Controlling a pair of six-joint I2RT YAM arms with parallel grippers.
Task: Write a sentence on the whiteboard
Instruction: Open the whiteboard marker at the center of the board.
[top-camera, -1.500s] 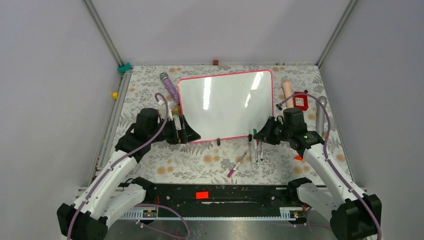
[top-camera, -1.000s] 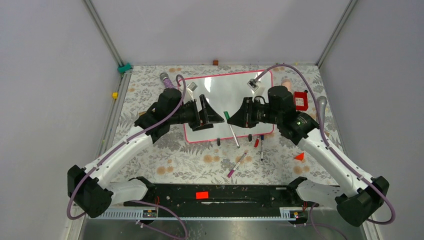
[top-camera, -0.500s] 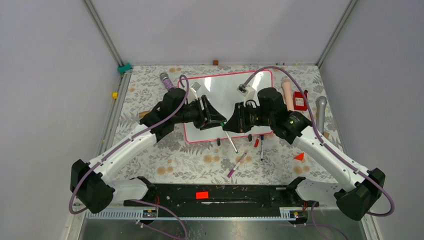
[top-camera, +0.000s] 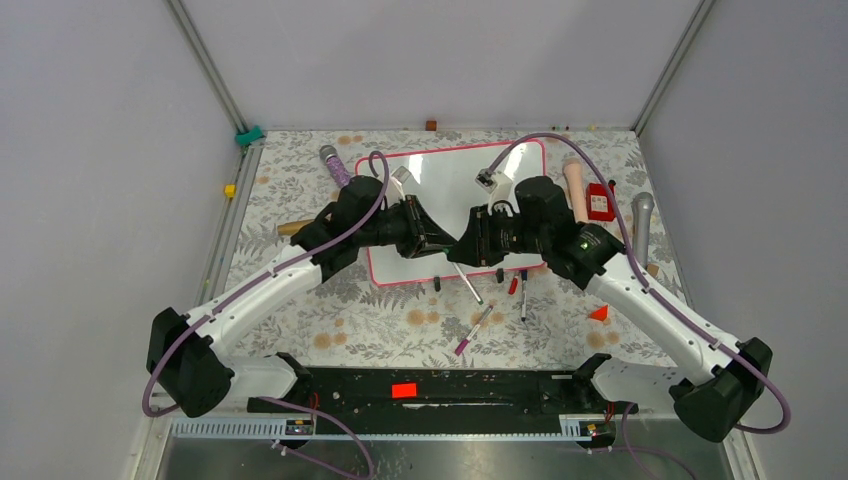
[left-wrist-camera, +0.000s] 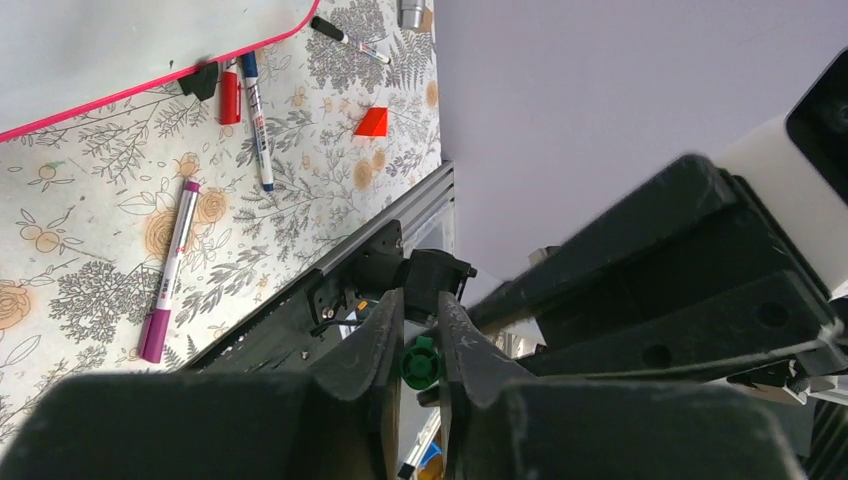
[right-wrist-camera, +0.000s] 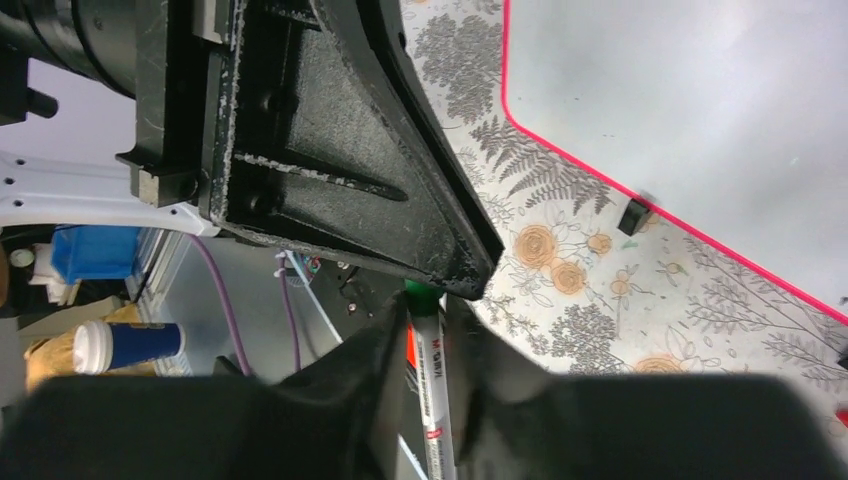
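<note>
From above, my two arms reach in toward each other over the near edge of the whiteboard (top-camera: 455, 175). It lies flat on the flowered table cover (top-camera: 300, 190), beneath and beyond both sets of jaws. My left gripper (top-camera: 445, 243) and right gripper (top-camera: 470, 248) meet tip to tip. The right one is opening to let go of a marker (top-camera: 471, 287), whose white barrel slants out from under those jaws toward my bases. A few loose pens (top-camera: 520, 292) lie on the cover just to the near side of my right jaws.

Through the left wrist camera, my left fingers (left-wrist-camera: 375, 345) stand almost together. The marker's green cap (left-wrist-camera: 421, 362) is pinched between them and touches both. The black bulk of my other gripper fills the space to the right of these jaws. Far ahead and to the left is a rounded corner of the whiteboard with its pink frame. A blue pen (left-wrist-camera: 255, 120) lies just beside that edge, a magenta pen (left-wrist-camera: 170, 275) lies nearer to me, and a small red wedge (left-wrist-camera: 372, 122) is straight ahead.

Through the right wrist camera, my right fingers (right-wrist-camera: 370, 370) are opening off the white barrel, and they are blurred because they are so close to the lens. The green end pokes out ahead of them and disappears under the black tip of my left gripper. The whiteboard lies ahead and to the right of these jaws, and a small black cap (right-wrist-camera: 633, 215) sits right at its pink frame.
</note>
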